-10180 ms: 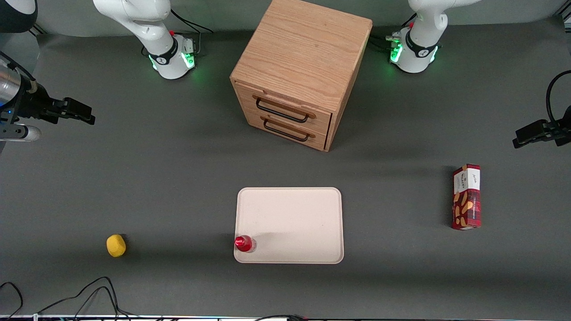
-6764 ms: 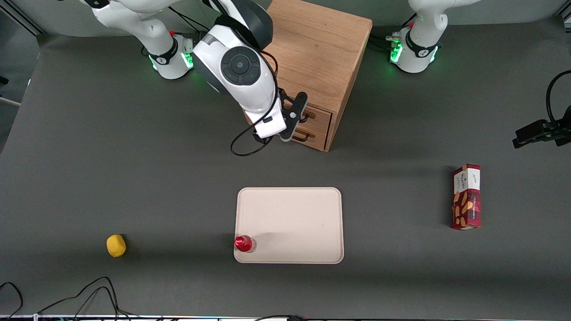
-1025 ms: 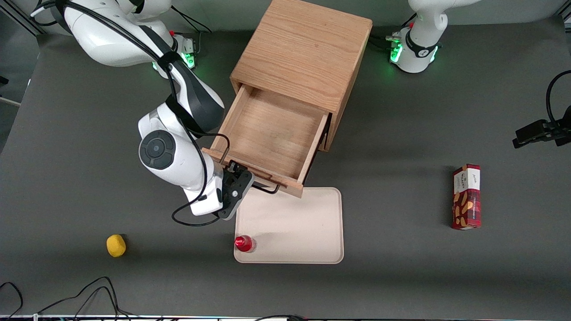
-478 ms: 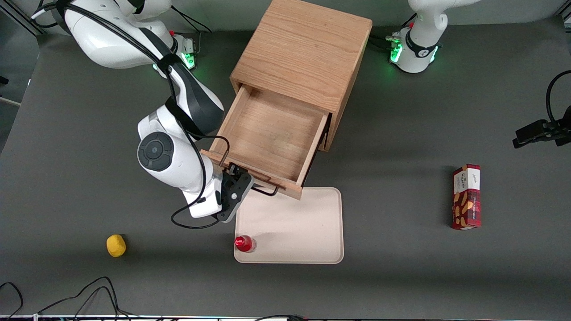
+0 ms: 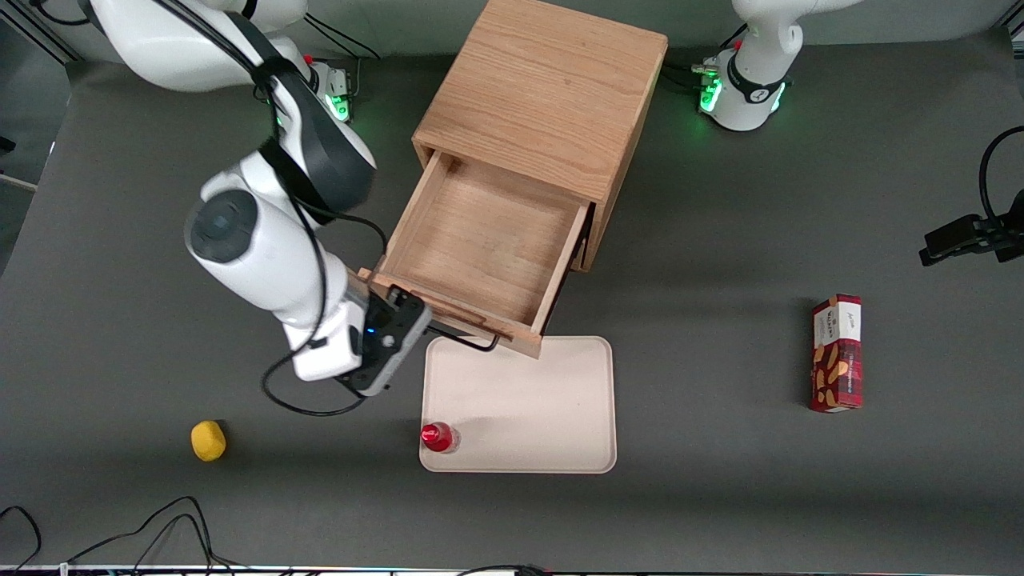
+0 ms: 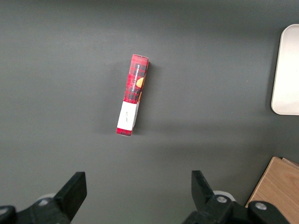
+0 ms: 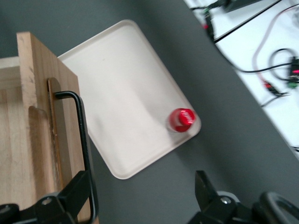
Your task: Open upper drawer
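Gripper (image 5: pixel 388 340) (image 7: pixel 140 183): fingers spread wide, nothing between them, holds nothing; hangs just beside the working arm's end of the black handle (image 5: pixel 466 341) (image 7: pixel 80 140), apparently a little above it and clear of the bar. Stands on the front-left corner of the tray (image 5: pixel 560 416) (image 7: pixel 126 88): small red-capped bottle (image 5: pixel 438 437) (image 7: pixel 181 119), upright, nearer the front camera than the handle. Upper drawer (image 5: pixel 488 240): drawn well out of the cabinet (image 5: pixel 544 88), plain wood floor bare, front panel overhanging the tray's edge. Lower drawer front hidden beneath it, cannot check. Lies well apart toward the parked arm's end of the table: red snack box (image 5: pixel 837 352) (image 6: pixel 133 93), flat on the mat, no part in this. Judgement on step: pull looks complete, task essentially done; step in hand reads as letting go and clearing away. Next move calls for: lift straight up and away from the handle, fingers kept apart so neither snags the bar, no sideways sweep toward the bottle. Risk: a brush against the front panel could nudge the drawer back in.
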### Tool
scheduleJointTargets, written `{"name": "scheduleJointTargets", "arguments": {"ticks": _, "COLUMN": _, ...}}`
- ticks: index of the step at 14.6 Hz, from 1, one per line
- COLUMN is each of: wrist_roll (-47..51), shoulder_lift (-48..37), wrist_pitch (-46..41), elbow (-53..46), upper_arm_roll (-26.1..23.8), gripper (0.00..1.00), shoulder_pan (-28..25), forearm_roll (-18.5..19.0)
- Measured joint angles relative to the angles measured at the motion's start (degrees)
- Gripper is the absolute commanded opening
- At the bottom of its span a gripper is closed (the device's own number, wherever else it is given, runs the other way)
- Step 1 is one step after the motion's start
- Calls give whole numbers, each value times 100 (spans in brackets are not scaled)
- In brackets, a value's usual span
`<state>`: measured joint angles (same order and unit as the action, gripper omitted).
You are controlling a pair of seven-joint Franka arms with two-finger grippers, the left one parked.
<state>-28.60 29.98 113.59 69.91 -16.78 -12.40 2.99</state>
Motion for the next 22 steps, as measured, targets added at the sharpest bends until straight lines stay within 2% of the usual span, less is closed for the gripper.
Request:
{"name": "scheduleJointTargets", "arguments": {"ticks": 3, "wrist_roll": 58, "shoulder_lift": -531, "wrist_pitch": -33, "elbow": 54, "upper_arm_roll": 101, "gripper": 100, "shoulder_pan": 139, "forearm_roll": -48}}
{"name": "scheduleJointTargets", "arguments": {"ticks": 4, "wrist_roll": 124, "shoulder_lift": -738, "wrist_pitch": -66, "elbow": 157, "upper_arm_roll": 123, "gripper": 100, "shoulder_pan": 267, "forearm_roll": -168}}
{"name": "scheduleJointTargets", "arguments": {"ticks": 7, "wrist_roll": 517, "shoulder_lift": -1462, "wrist_pitch": -370, "elbow": 768, "upper_arm_roll": 158, "gripper": 100, "shoulder_pan": 877, "forearm_roll": -910}}
{"name": "scheduleJointTargets", "arguments": {"ticks": 9, "wrist_roll": 844, "shoulder_lift": -2063, "wrist_pitch": -770, "elbow": 1290, "upper_arm_roll": 241, "gripper": 100, "shoulder_pan": 1194, "forearm_roll": -1042}}
{"name": "scheduleJointTargets", "arguments": {"ticks": 12, "wrist_roll": 1898, "shoulder_lift": -2698, "wrist_pitch": -1600, "elbow": 1859, "upper_arm_roll": 482, "gripper": 100, "shoulder_pan": 1366, "forearm_roll": -1029}}
{"name": "scheduleJointTargets", "arguments": {"ticks": 15, "wrist_roll": 2347, "shoulder_lift": -3078, "wrist_pitch": -2412, "elbow": 2098, "upper_arm_roll": 532, "gripper": 100, "shoulder_pan": 1715, "forearm_roll": -892}}
{"name": "scheduleJointTargets", "arguments": {"ticks": 18, "wrist_roll": 3082, "shoulder_lift": -3266, "wrist_pitch": -2801, "elbow": 2277, "upper_arm_roll": 539, "gripper": 100, "shoulder_pan": 1874, "forearm_roll": -434}}
{"name": "scheduleJointTargets", "arguments": {"ticks": 22, "wrist_roll": 3563, "shoulder_lift": -3398, "wrist_pitch": -2853, "elbow": 2390, "upper_arm_roll": 540, "gripper": 100, "shoulder_pan": 1947, "forearm_roll": -347}}
